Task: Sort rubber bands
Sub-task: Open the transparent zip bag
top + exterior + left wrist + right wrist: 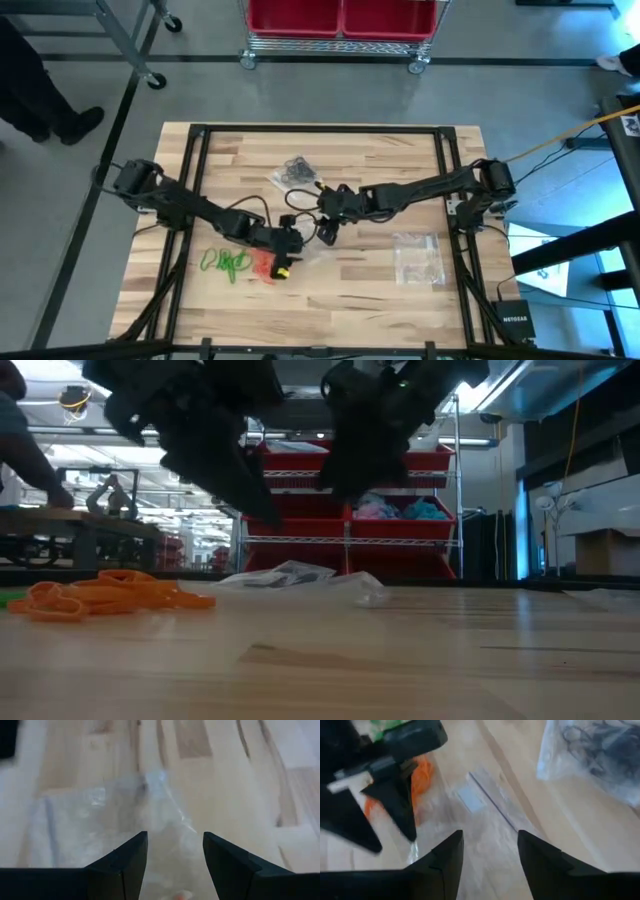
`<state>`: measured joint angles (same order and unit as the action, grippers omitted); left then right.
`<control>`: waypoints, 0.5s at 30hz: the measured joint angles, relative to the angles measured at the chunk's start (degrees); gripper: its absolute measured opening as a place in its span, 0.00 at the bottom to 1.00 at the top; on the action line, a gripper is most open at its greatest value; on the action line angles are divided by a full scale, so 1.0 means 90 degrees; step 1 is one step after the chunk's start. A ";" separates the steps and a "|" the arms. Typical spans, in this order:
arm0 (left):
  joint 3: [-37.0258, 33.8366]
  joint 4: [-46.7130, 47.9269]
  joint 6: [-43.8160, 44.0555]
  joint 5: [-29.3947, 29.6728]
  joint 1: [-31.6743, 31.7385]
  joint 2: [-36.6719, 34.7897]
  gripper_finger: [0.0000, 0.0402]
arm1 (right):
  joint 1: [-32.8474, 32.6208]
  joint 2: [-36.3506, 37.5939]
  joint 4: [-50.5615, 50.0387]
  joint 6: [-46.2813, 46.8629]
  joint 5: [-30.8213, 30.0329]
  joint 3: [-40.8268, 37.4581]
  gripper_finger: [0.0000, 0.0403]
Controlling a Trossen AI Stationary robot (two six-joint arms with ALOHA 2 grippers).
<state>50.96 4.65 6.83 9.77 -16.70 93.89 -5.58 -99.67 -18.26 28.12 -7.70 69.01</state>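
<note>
Orange rubber bands [264, 266] and green rubber bands [225, 262] lie in loose heaps on the table's near left part. Black rubber bands sit inside a clear bag [293, 172] farther back. A flat clear bag [480, 815] lies on the wood beside the orange heap [422, 775]. My left gripper [175, 850] hangs open just above this bag [100, 820], its fingers slanting down. My right gripper [490, 850] is open too, close above the same bag from the right, facing my left gripper [395, 842]. In the high view the two grippers [290, 243] [325, 225] stand close together.
A second clear bag [418, 255] lies at the near right of the table. The dark table frame [200, 180] runs along the left, right and far sides. A wire rack with red bins [400, 460] stands beyond the far edge.
</note>
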 joint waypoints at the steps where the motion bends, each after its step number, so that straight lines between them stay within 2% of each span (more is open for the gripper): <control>1: 0.0000 -0.0004 -0.0007 -0.0112 0.0064 0.0055 0.46 | 0.0000 0.0029 -0.0162 -0.0047 0.0002 0.0000 0.45; 6: 0.0000 -0.0439 0.0058 -0.0689 0.0340 0.0275 0.46 | -0.0010 0.0072 -0.0816 -0.0156 -0.0010 0.0000 0.46; 15: 0.0000 -0.0641 -0.0142 -0.0676 0.0546 0.0834 0.46 | -0.0238 0.0072 -0.1588 -0.0104 -0.0829 -0.0007 0.46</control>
<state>50.96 -1.12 5.55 3.69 -11.79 101.39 -7.73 -99.02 -32.55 27.18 -15.16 68.95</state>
